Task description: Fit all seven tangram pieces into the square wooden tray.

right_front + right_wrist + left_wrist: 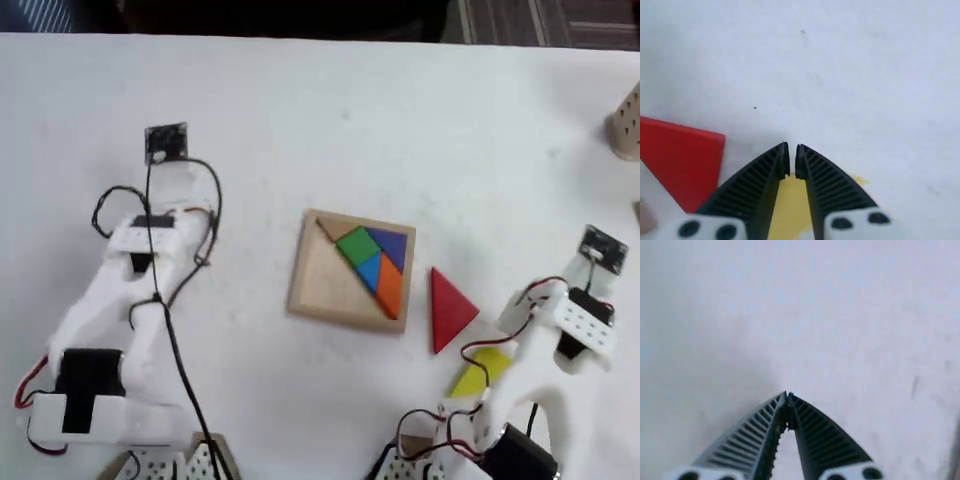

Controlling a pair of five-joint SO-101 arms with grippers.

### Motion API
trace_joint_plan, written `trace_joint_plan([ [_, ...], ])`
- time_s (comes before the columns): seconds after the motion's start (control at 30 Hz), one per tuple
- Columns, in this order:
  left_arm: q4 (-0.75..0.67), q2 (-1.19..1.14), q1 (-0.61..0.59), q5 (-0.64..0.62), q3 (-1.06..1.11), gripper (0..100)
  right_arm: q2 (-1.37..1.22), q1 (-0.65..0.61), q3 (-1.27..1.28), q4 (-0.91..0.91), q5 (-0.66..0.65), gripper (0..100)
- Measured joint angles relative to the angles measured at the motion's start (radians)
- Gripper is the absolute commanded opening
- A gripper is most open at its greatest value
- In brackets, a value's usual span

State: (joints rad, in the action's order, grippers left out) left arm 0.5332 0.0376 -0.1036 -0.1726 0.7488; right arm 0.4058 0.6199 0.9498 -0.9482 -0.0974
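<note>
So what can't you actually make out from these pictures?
Yellow piece: its full outline; the right arm covers part in the high view, the right gripper in the right wrist view.
Red triangle: cut off by the edge in the right wrist view.

This looks like a robotics lab bench to me: a white table (300,120), my left arm (100,300) and right arm (580,320) side by side, wires (176,345) hanging loose, a wooden puzzle tray (320,280) between, grey flooring (540,20) beyond.
</note>
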Motion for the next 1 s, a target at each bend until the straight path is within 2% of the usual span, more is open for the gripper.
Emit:
trace_joint_plan([
  [0.13, -0.081, 0.000, -0.003, 0.002, 0.035, 2, 0.018, 0.038, -0.009, -0.026, 0.000, 3.5],
  [0.27, -0.192, 0.000, 0.005, 0.000, 0.097, 2, 0.052, 0.071, -0.049, -0.133, 0.000, 9.7],
  [0.37, -0.241, 0.000, 0.009, 0.002, 0.103, 2, 0.071, 0.071, -0.051, -0.183, -0.049, 10.9],
  [0.5, -0.242, 0.000, 0.008, 0.002, 0.103, 2, 0.072, 0.071, -0.051, -0.198, -0.083, 11.3],
  [0.7, -0.242, 0.000, 0.008, 0.002, 0.103, 2, 0.072, 0.071, -0.051, -0.224, -0.061, 11.5],
  [0.83, -0.242, 0.000, 0.008, 0.002, 0.103, 2, 0.072, 0.074, -0.051, -0.224, 0.063, 21.0],
  [0.93, -0.242, 0.000, 0.008, 0.002, 0.103, 2, 0.072, 0.074, -0.028, -0.224, 0.081, 27.5],
  [1.0, -0.253, 0.000, 0.008, 0.002, 0.104, 2, 0.072, 0.074, -0.003, -0.224, 0.075, 27.9],
])
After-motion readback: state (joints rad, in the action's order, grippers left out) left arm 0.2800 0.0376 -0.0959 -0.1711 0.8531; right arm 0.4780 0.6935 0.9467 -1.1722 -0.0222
